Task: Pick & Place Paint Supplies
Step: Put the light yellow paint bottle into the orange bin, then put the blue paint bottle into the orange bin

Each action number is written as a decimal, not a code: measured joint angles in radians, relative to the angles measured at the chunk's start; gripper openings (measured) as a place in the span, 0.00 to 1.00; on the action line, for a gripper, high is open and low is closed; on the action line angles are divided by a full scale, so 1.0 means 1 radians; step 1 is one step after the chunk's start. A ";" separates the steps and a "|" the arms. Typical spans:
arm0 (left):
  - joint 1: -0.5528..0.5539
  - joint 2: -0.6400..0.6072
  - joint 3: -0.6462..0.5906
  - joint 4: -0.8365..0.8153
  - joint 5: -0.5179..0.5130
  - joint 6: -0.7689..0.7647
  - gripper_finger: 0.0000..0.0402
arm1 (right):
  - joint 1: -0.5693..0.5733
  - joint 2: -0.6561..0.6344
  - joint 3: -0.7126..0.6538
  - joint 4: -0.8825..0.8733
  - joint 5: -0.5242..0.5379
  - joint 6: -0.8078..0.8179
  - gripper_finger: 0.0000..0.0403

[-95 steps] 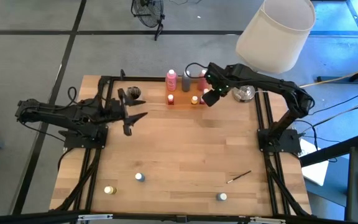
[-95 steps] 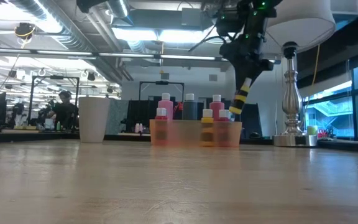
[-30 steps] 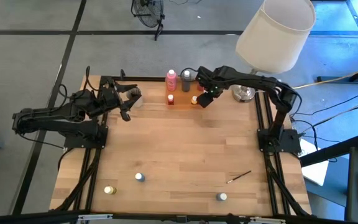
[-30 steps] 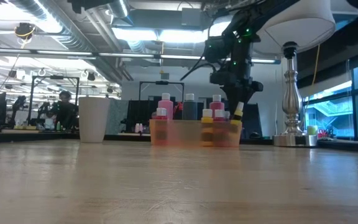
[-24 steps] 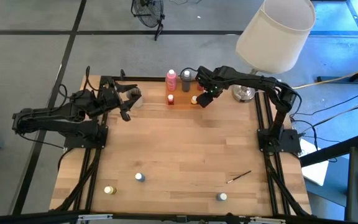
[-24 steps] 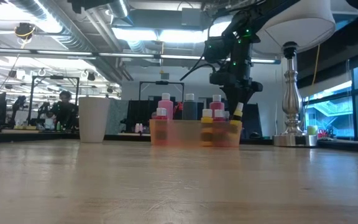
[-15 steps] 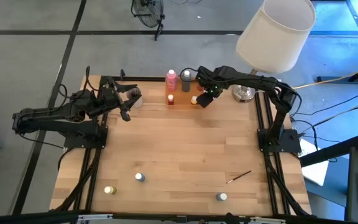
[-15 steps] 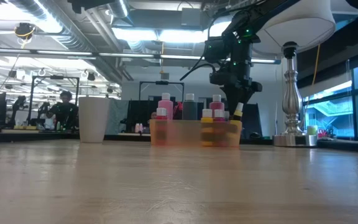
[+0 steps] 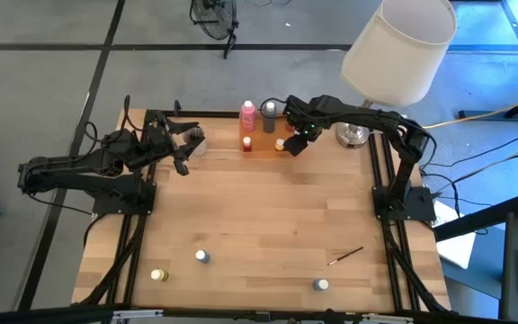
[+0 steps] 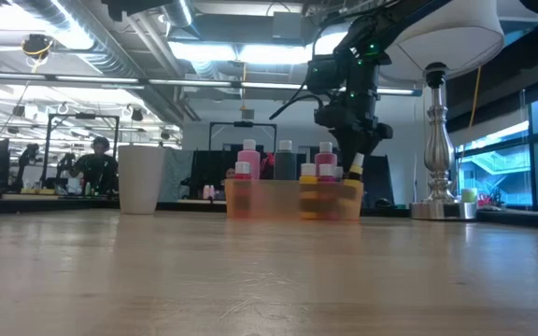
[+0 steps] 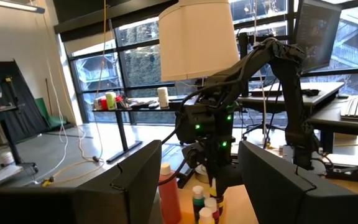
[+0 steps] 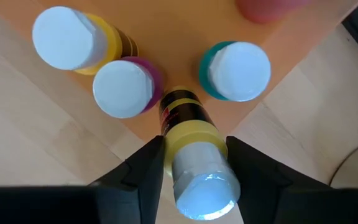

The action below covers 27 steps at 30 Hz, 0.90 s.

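Observation:
An orange tray (image 9: 261,145) at the table's far edge holds tall pink (image 9: 248,114) and grey (image 9: 269,112) bottles and smaller white-capped ones (image 12: 124,88). My right gripper (image 9: 299,138) points down over the tray's right end, shut on a yellow black-striped bottle (image 12: 191,146). My left gripper (image 9: 183,151) hovers level beside the beige cup (image 9: 196,137), open, with nothing between its fingers (image 11: 138,180). Near the front edge, two white-lidded pots (image 9: 202,256) (image 9: 320,284), a yellow-lidded pot (image 9: 158,274) and a thin brush (image 9: 346,256) rest on the table. My right gripper pinches the yellow bottle's upper body (image 12: 194,140), just under its white cap, between its two fingers (image 12: 145,168). The fingers come from above, pointing down. The bottle leans a little, its foot (image 12: 178,102) down at the tray's corner among the other small bottles.
A lamp with a big white shade (image 9: 397,47) and a metal base (image 9: 352,135) stands just right of the tray. Teal (image 12: 235,68), magenta and yellow bottles crowd the tray corner. The wide middle of the wooden table (image 9: 268,207) is bare wood.

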 joint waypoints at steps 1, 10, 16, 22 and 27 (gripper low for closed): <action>0.000 0.000 0.000 0.000 0.000 -0.005 0.52 | 0.000 0.000 0.000 0.000 -0.004 0.000 0.41; 0.000 0.000 0.000 0.000 0.000 -0.009 0.52 | 0.000 0.000 0.000 0.009 -0.030 -0.002 0.42; 0.000 0.000 0.000 0.000 0.000 -0.009 0.52 | 0.000 0.000 0.000 0.007 -0.030 -0.001 0.49; 0.000 0.000 0.000 0.000 0.000 -0.009 0.52 | 0.000 0.000 0.000 -0.003 -0.027 0.009 0.50; 0.000 0.000 0.000 0.000 0.000 -0.009 0.52 | 0.000 0.000 0.002 -0.008 -0.027 0.013 0.50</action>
